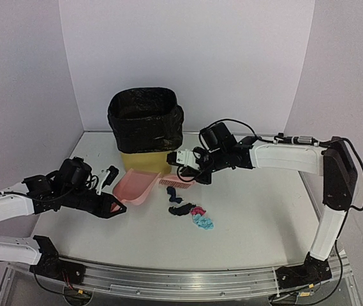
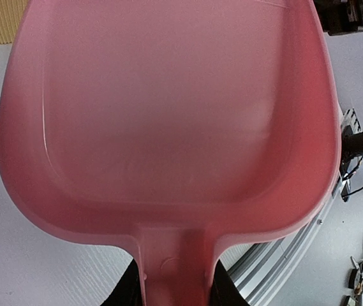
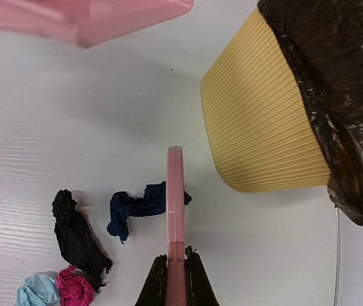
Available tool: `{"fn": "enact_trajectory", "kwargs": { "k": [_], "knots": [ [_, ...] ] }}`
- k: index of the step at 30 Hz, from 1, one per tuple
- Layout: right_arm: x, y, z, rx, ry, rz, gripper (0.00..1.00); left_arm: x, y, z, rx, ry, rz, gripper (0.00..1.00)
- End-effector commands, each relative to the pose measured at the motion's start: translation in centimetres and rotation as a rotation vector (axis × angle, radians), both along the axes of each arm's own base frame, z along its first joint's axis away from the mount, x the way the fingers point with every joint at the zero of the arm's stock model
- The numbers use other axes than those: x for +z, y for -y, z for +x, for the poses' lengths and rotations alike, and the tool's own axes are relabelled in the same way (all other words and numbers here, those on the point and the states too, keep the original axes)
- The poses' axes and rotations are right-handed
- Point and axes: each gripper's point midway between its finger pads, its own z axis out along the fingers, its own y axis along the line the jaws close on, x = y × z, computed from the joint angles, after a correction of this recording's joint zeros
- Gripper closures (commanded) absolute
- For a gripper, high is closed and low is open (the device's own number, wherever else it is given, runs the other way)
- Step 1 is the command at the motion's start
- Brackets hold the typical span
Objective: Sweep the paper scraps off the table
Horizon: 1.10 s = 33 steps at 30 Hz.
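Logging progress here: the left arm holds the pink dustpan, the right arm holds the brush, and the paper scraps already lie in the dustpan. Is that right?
Not quite. The left wrist view shows the dustpan empty, and the top view shows the paper scraps lying on the table. The rest stands: left arm holds the dustpan, right arm the brush.

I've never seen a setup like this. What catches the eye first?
Most striking is the yellow bin lined with a black bag at the back of the white table. In front of it the left arm holds a pink dustpan in its jaws, and the right arm grips a pink brush. Just nearer lies a small cluster of crumpled paper scraps in navy, black, pink and light blue.
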Motion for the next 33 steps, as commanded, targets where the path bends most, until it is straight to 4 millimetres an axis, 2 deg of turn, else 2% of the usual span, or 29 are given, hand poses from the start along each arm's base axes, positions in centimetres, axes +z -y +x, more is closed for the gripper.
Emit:
{"fn": "enact_trajectory", "kwargs": {
  "k": [1, 5, 10, 14, 17, 20, 23, 26, 30, 33],
  "knots": [
    [-0.7, -1.7, -0.4, 0.147, 0.126, -0.035, 1.0, 1.1, -0.6, 1.0, 0.083, 0.001, 0.02, 1.0],
    [-1.9, -0.5, -1.7, 0.188, 0.15, -0.102, 1.0, 0.1, -0.8, 1.5, 0.105, -0.027, 0.07, 1.0],
    [-2.0, 2.2, -4.9, 0.227, 0.115, -0.162, 1.0, -1.3, -0.4, 1.8, 0.088, -0.054, 0.117, 1.0],
    [-1.8, 4.3, -6.4, 0.208, 0.095, -0.196, 1.0, -2.6, -0.6, 2.3, 0.079, -0.05, 0.176, 1.0],
    [-0.5, 5.2, -7.1, 0.188, 0.101, -0.169, 1.0, -3.2, -0.2, 3.0, 0.074, -0.045, 0.201, 1.0],
    [2.3, 5.3, -7.4, 0.141, 0.106, -0.097, 1.0, -3.6, 0.9, 3.7, 0.041, -0.047, 0.201, 1.0],
    [5.9, 5.7, -6.5, 0.015, 0.115, -0.017, 1.0, -5.2, 1.7, 3.9, -0.019, -0.075, 0.286, 1.0],
    [8.0, 7.2, -5.7, -0.156, 0.094, 0.045, 1.0, -5.2, 2.8, 4.7, -0.085, -0.033, 0.355, 1.0],
    [8.0, 10.8, -5.1, -0.444, 0.025, 0.109, 1.0, -3.6, 4.2, 5.8, -0.16, 0.052, 0.367, 1.0],
    [7.4, 13.4, -6.0, -0.608, -0.059, 0.177, 1.0, -3.4, 3.3, 5.9, -0.206, 0.084, 0.444, 1.0]
  ]
}}
